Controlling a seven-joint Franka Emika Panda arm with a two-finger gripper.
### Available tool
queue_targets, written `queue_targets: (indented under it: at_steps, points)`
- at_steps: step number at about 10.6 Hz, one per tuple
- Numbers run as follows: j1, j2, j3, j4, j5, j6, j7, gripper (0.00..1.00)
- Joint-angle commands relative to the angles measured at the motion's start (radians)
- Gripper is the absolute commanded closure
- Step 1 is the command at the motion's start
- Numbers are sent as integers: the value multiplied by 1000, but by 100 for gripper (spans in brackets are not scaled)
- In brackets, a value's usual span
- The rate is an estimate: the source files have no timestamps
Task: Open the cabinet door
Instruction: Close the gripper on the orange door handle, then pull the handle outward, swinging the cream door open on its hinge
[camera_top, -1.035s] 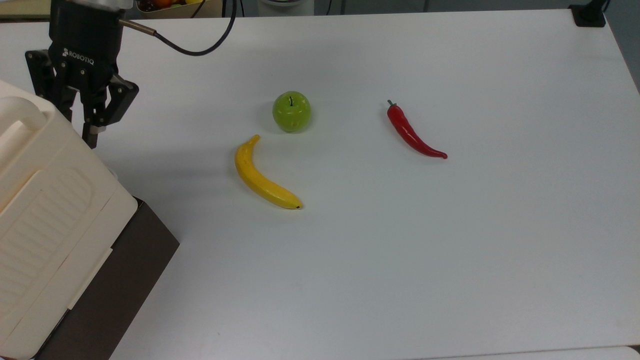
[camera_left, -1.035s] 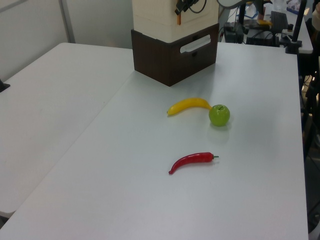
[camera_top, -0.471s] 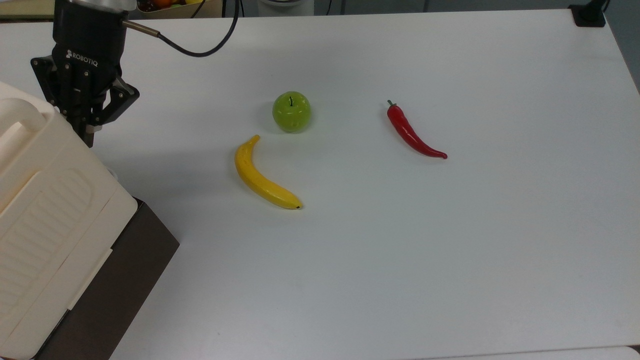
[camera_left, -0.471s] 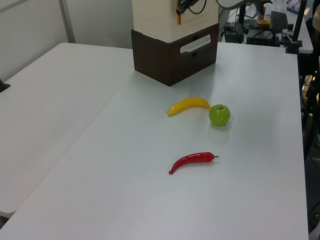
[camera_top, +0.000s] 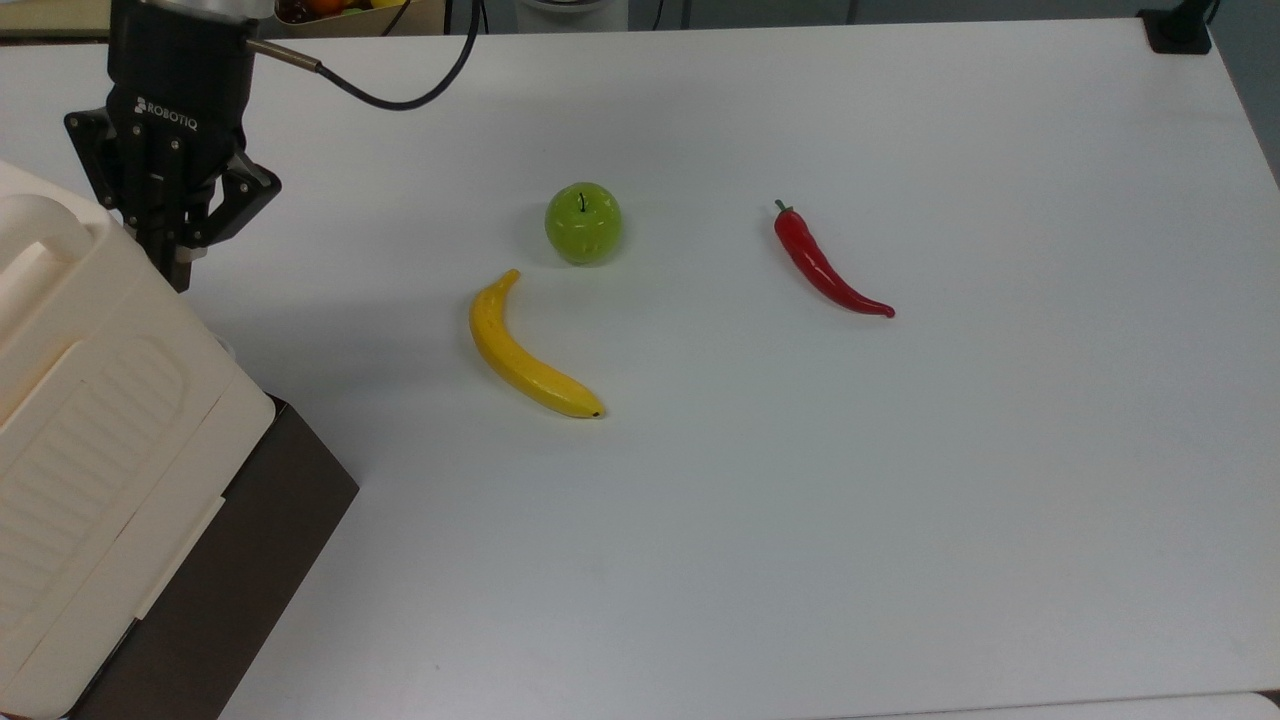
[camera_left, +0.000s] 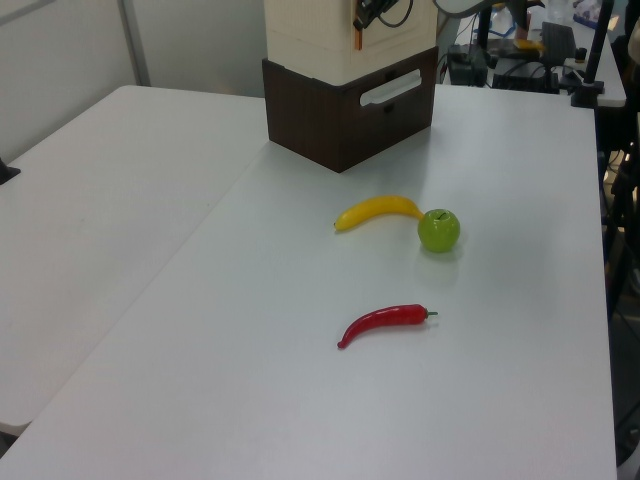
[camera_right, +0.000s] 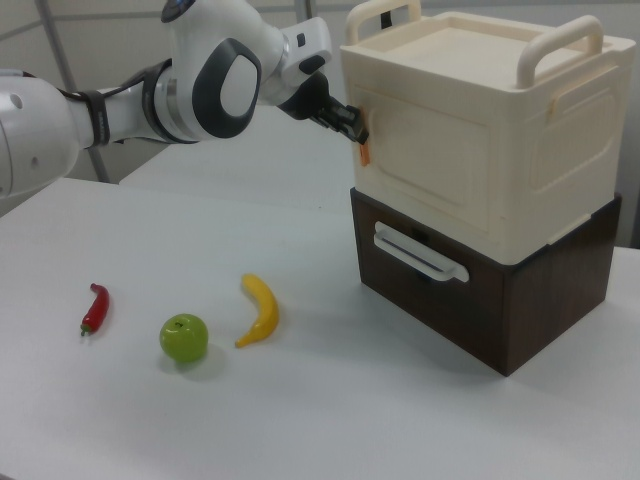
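Claw (camera_right: 358, 128) sits about midway up the side edge of the cabinet door (camera_right: 425, 165), its fingers drawn narrow and apparently pinched on a small orange tab (camera_right: 365, 152) at the door's edge; whether the pads truly grip it I cannot tell. In the top view the claw (camera_top: 178, 262) hangs tip-down against the cream cabinet (camera_top: 90, 400).

That door, right at the fingertips, is the cabinet's front face: a flat cream plastic panel with a shallow moulded frame, closed flush. I judge it light and stiff, smooth enough to slip from the pads, so the tab looks like the sensible place to hold. It should swing on a hinge at the edge away from the claw, and a pull that follows that arc would spare the thin tab, which may flex or tear off. The light cabinet might also slide on its base if pulled hard.

Above the claw, two looped handles (camera_right: 380, 14) rise from the cabinet's lid. Below it sits a dark brown wood-grain drawer box (camera_right: 470, 300) with a pale bar handle (camera_right: 420, 252).

Further off on the matte white table (camera_top: 900, 500) lie glossy toy foods: a curved yellow banana (camera_top: 525, 352) nearest the claw, a round green apple (camera_top: 583, 222) beyond it, and a slim red chilli (camera_top: 825, 265) farthest away.
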Motion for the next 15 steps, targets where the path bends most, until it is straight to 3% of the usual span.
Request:
queue_targets:
  at_steps: [1,4,5,8,10,15]
  points:
    - [20,-52,6,-16,-5,-142,16,91]
    - [22,-69,8,-16,-2,-190,17,86]
    - [22,-75,8,-16,1,-223,17,72]
    - [20,-110,6,-7,78,-320,16,15]
    - [19,-129,4,7,81,-346,17,1]
    - [14,-107,3,117,75,-308,19,0]
